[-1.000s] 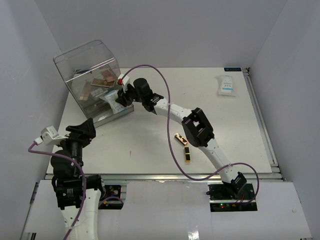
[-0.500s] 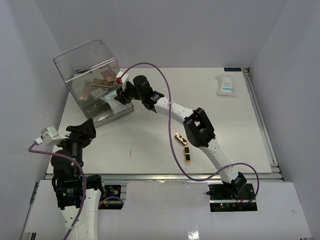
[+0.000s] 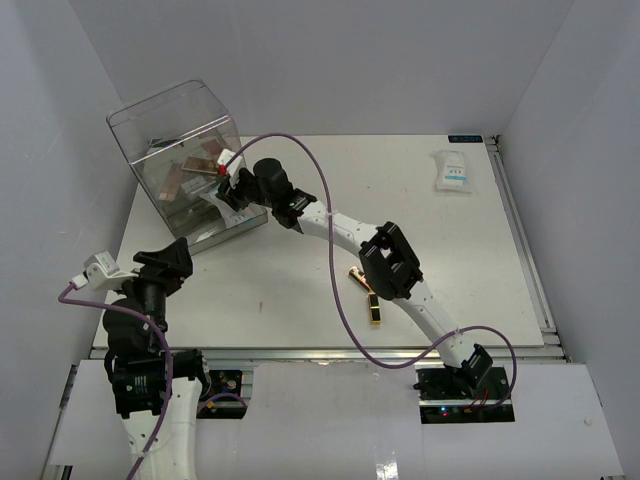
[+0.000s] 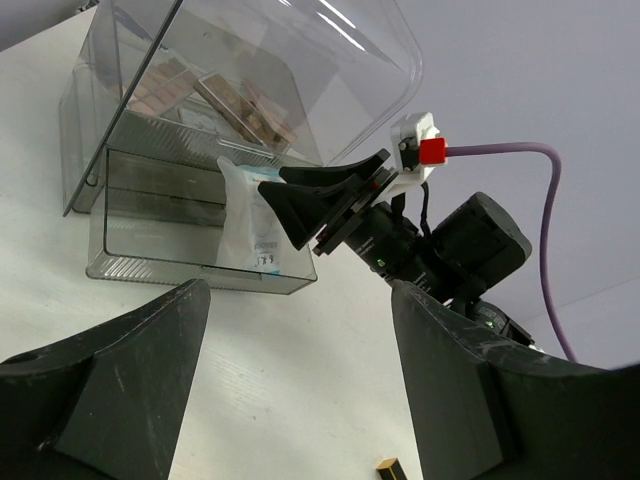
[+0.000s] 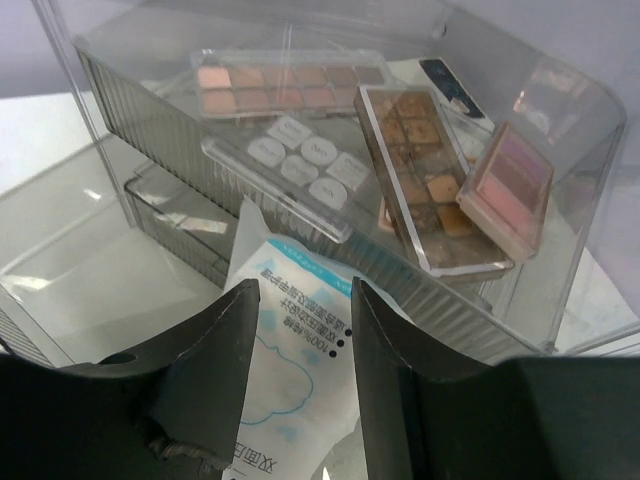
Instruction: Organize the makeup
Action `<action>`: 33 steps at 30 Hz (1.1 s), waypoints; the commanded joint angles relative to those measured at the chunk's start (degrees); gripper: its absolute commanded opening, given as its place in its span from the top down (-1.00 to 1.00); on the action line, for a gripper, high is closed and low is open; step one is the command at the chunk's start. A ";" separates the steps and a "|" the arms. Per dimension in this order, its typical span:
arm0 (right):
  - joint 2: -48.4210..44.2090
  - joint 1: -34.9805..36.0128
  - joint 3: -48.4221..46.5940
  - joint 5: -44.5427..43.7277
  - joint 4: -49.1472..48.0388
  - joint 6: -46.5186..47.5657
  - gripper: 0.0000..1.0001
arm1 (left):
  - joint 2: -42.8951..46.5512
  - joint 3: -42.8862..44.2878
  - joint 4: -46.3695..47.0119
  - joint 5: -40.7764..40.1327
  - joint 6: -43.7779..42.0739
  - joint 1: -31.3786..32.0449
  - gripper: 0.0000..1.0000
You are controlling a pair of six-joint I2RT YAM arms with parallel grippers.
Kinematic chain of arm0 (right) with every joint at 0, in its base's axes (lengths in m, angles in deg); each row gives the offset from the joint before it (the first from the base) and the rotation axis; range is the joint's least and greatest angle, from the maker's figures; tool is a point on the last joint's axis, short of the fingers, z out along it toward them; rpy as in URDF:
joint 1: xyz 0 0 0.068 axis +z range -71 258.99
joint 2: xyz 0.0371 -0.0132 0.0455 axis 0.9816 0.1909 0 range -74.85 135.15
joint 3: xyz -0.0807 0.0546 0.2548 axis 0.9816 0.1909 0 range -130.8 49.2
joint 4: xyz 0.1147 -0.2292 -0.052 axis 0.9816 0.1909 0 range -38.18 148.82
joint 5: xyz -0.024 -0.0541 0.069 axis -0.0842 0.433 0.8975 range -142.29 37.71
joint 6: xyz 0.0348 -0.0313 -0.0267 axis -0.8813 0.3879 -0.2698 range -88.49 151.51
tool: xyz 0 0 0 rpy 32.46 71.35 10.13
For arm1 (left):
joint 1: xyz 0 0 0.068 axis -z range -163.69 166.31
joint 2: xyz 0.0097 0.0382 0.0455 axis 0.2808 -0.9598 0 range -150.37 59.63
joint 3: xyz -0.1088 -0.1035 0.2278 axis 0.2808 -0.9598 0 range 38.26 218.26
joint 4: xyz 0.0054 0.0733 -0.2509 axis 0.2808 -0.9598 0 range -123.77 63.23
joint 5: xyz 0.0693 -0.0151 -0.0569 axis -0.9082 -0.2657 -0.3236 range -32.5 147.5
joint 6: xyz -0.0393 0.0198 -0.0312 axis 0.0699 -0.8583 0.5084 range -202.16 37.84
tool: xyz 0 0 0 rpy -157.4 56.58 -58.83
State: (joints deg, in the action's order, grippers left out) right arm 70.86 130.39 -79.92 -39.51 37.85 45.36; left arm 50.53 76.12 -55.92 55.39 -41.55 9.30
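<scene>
Two arms work at the white table. The right arm is stretched out to the clear box at the far left corner. The left arm is folded near its base, well apart from the box.

1. Right gripper: the fingers are part open around the near end of a white-blue sachet. The sachet stands roughly upright at the open front of the box's lower level, below the shelf that carries the palettes. Whether its lower edge touches the box floor cannot be told.
2. Left gripper: the fingers are spread wide with nothing between them. It is aimed toward the box and the right gripper.
3. Upper shelf of the box:
   - A long palette lies at the back.
   - A clear tray of white discs lies in front of it.
   - A brown palette lies to the right of the tray.
   - A pink palette rests tilted against the outer edge of the brown palette.
4. Second sachet: it lies flat near the far right corner of the table, well apart from both arms.
5. Lipstick tubes: two black-and-gold tubes lie near each other on the table beside the right arm's forearm.
</scene>
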 commanded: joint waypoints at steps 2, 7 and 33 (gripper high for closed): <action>2.33 -0.66 -1.69 -2.47 -1.95 2.23 0.04 | 0.14 -0.74 -0.14 0.70 0.70 -0.14 -0.68; 4.16 -0.99 -2.71 -2.00 0.50 1.81 0.05 | 0.14 -0.73 -0.20 0.74 0.66 -0.15 -0.68; -6.45 -2.13 1.81 2.47 2.07 -6.85 -0.26 | -0.30 -0.24 0.63 1.36 1.05 -0.11 -0.68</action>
State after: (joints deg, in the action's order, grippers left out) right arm 71.54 129.00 -78.04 -38.07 39.87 42.96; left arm 50.53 75.37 -56.06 55.52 -40.62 9.30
